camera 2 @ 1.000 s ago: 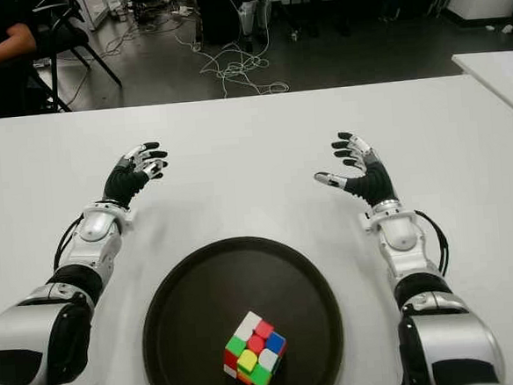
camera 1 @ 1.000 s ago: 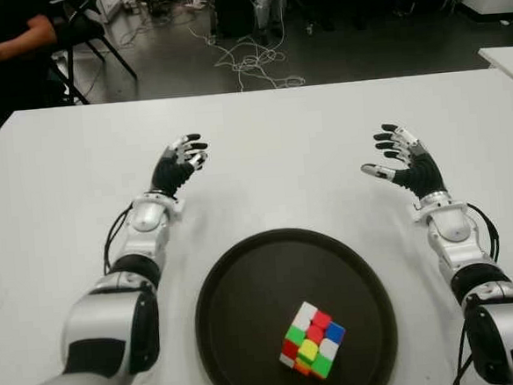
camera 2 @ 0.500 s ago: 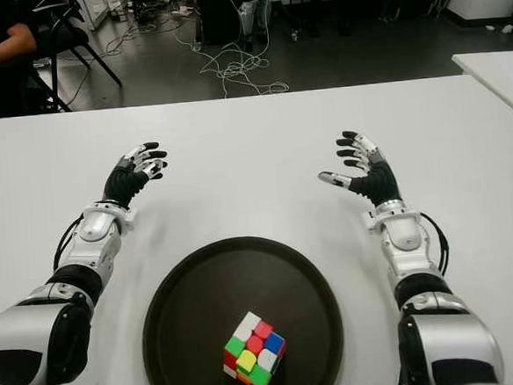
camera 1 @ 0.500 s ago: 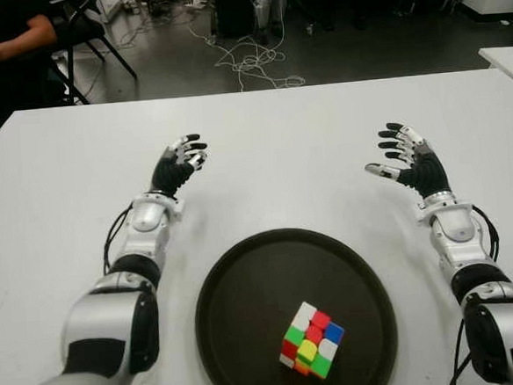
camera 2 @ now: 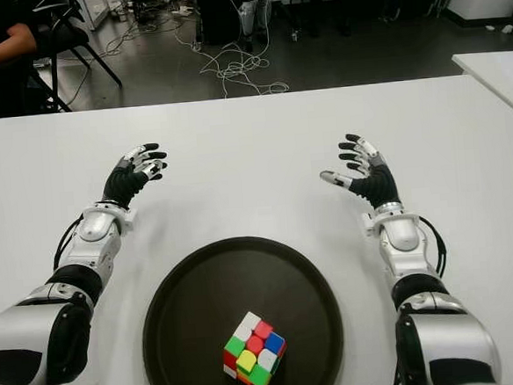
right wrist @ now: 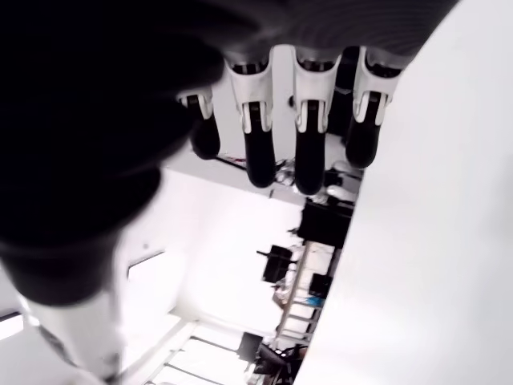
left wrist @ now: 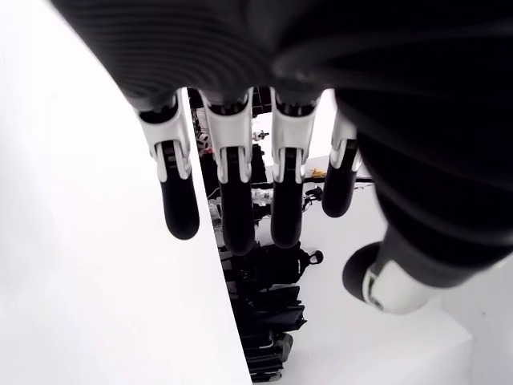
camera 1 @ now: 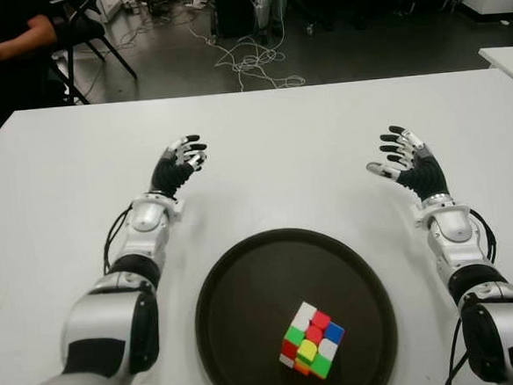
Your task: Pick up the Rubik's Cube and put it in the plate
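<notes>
Rubik's Cube [camera 1: 312, 339] sits inside the plate [camera 1: 245, 281], toward its near right part, apart from the rim. No long axis on it; it stands rotated, one vertical corner edge facing us, top face reads as a diamond. Top shows white and red squares; the facing sides show green, red, blue, yellow and orange.

We hold nothing. Left hand [camera 1: 176, 165] shows beyond the plate on its left, fingers [left wrist: 231, 200] spread and loose in the wrist view. Right hand [camera 1: 408, 162] shows beyond the plate on its right, fingers [right wrist: 260, 152] likewise splayed, nothing between them. Both well apart from the cube.

Room: white surface [camera 1: 280, 147] is bare between the two hands and out to its far edge. Plate's near rim is cut off at the bottom of the eye views. A second white table corner [camera 1: 507, 60] shows far right, mostly cropped.

Far left, a seated person's arm [camera 1: 4, 43] is partly out of frame. Cables [camera 1: 252, 61] lie on the floor past the far edge. Neither hand touches the surface.
</notes>
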